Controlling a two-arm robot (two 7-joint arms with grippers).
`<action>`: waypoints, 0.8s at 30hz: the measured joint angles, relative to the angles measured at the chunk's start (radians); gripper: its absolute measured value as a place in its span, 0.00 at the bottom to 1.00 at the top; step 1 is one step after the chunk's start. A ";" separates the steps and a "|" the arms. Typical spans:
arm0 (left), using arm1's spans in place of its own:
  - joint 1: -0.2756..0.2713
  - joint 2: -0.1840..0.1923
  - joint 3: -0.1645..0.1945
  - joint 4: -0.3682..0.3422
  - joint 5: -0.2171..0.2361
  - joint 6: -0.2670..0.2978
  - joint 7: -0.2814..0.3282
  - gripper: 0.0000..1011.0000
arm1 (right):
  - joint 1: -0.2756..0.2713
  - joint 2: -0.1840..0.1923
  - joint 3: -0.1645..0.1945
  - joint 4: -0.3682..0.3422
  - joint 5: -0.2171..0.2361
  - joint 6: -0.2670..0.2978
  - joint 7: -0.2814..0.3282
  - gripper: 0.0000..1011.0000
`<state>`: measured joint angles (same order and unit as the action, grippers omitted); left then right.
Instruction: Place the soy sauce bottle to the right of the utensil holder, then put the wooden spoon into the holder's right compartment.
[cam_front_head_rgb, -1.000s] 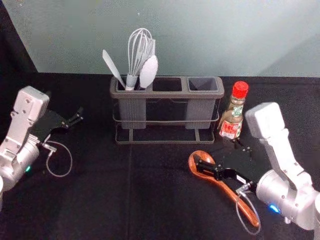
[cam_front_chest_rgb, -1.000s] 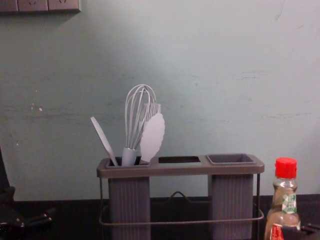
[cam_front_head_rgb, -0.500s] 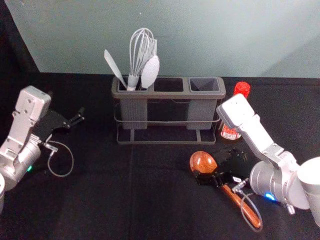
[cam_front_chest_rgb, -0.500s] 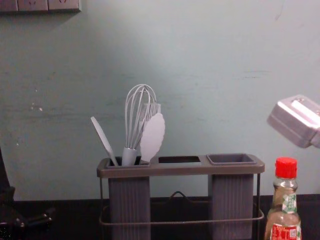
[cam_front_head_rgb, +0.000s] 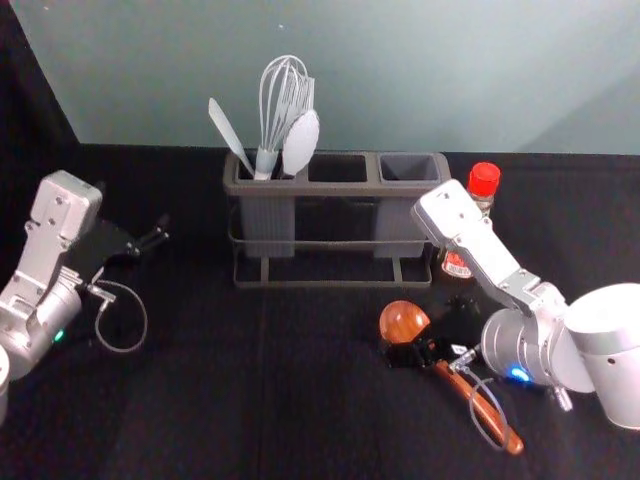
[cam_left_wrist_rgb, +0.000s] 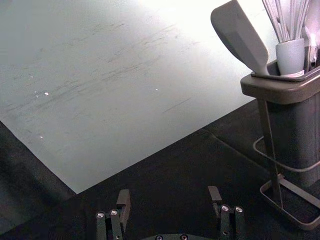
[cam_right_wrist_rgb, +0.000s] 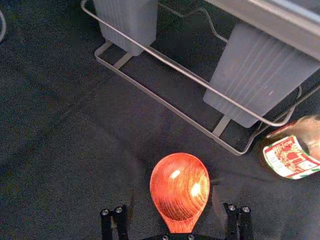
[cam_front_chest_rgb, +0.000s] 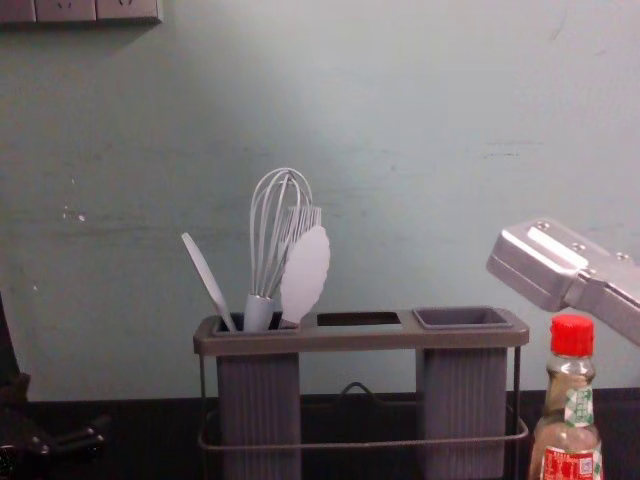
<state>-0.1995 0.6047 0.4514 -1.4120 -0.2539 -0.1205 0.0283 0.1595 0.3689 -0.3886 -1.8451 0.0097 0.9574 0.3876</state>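
My right gripper is low over the wooden spoon, just below its bowl. In the right wrist view the right gripper is open, with the spoon's bowl between and beyond its fingers. The soy sauce bottle stands upright at the right of the utensil holder; in the head view my right arm partly covers the bottle. The holder's right compartment holds nothing. My left gripper is parked at the left; the left gripper is open in its wrist view.
A whisk, a white spatula and other white utensils stand in the holder's left compartment. A pale wall rises behind the black-covered table.
My right gripper has turned and moved down over the spoon. Its silver wrist part has come into the chest view above the bottle. The left arm holds still.
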 joint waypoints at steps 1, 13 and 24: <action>0.000 0.000 0.000 0.000 0.000 0.000 0.000 1.00 | 0.004 -0.007 0.002 0.008 -0.001 0.006 0.001 0.99; 0.000 0.000 0.000 0.000 0.000 0.000 0.000 1.00 | 0.022 -0.056 0.024 0.063 -0.010 0.037 0.013 0.99; 0.000 0.000 0.000 0.000 0.000 0.000 0.000 1.00 | 0.039 -0.082 0.027 0.099 -0.032 0.053 0.030 0.99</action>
<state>-0.1995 0.6047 0.4514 -1.4120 -0.2539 -0.1205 0.0283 0.1984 0.2871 -0.3615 -1.7459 -0.0225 1.0102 0.4176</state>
